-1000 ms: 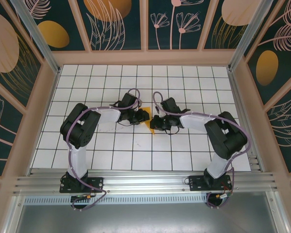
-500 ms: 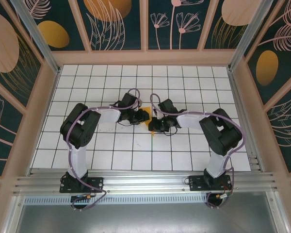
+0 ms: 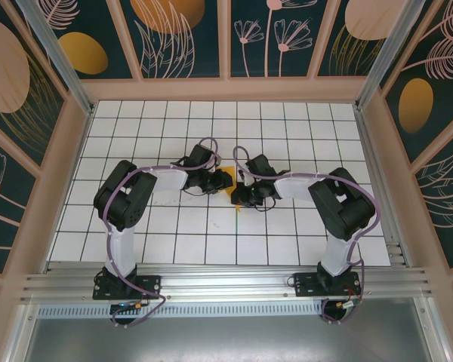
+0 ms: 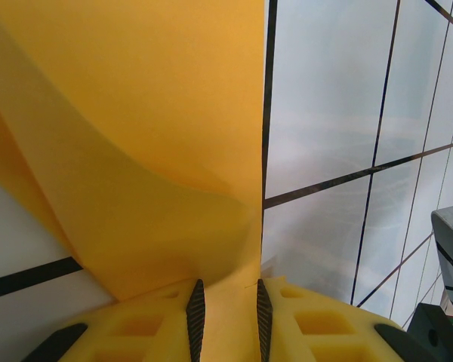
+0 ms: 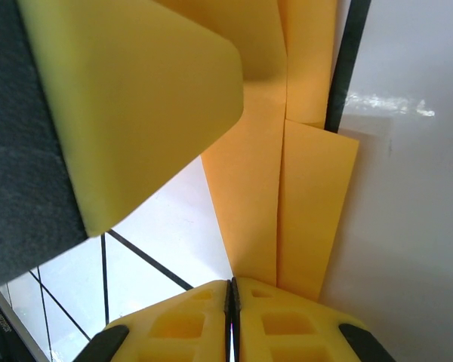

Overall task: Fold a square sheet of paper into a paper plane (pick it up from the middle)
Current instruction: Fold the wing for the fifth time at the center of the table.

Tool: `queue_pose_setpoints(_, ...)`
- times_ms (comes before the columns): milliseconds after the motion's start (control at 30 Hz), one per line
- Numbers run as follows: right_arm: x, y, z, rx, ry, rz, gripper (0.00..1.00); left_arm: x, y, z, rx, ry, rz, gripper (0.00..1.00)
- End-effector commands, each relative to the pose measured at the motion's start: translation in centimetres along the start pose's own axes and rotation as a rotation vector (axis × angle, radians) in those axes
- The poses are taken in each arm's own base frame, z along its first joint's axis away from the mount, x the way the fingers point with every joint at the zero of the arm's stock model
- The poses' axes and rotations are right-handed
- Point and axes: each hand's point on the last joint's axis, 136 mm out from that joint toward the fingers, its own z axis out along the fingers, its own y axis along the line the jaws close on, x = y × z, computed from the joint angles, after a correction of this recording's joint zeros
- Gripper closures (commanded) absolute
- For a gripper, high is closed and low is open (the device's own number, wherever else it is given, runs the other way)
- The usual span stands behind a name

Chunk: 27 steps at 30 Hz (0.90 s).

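Working on the half-folded square sheet of paper (image 4: 158,136) from opposite sides, the left gripper (image 4: 226,294) is part open over it and the right gripper (image 5: 232,290) is shut on top of it. It sits between them at the middle of the bench (image 3: 287,121), probably so a crease can be set.

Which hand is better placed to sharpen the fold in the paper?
Probably the right hand: its shut fingers press on the folded paper at its edge, ready to slide along. The left hand is part open over another part.
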Motion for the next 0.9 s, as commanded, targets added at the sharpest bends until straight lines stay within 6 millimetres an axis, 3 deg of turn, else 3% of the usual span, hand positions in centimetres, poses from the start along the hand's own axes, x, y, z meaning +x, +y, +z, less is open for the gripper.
queue_pose_setpoints(0,2.8,-2.2,0.5,0.063,0.080,0.054,0.88,0.3,7.2,1.3,-0.235,-0.027,-0.037,0.71)
queue_pose_setpoints(500,7.3,-3.0,-1.6,0.050,0.159,0.099,0.88,0.2,7.5,1.5,-0.252,-0.027,-0.034,0.71)
queue_pose_setpoints(567,6.5,-2.5,-2.5,0.044,0.117,0.082,0.88,0.2,7.4,1.5,-0.249,-0.026,-0.033,0.71)
queue_pose_setpoints(767,0.7,1.0,-8.3,-0.036,-0.179,0.011,0.86,0.1,6.7,1.3,-0.224,-0.029,-0.030,0.72)
queue_pose_setpoints(867,-0.7,2.3,-9.1,-0.075,-0.226,-0.018,0.85,-0.1,6.4,1.3,-0.211,-0.031,-0.029,0.72)
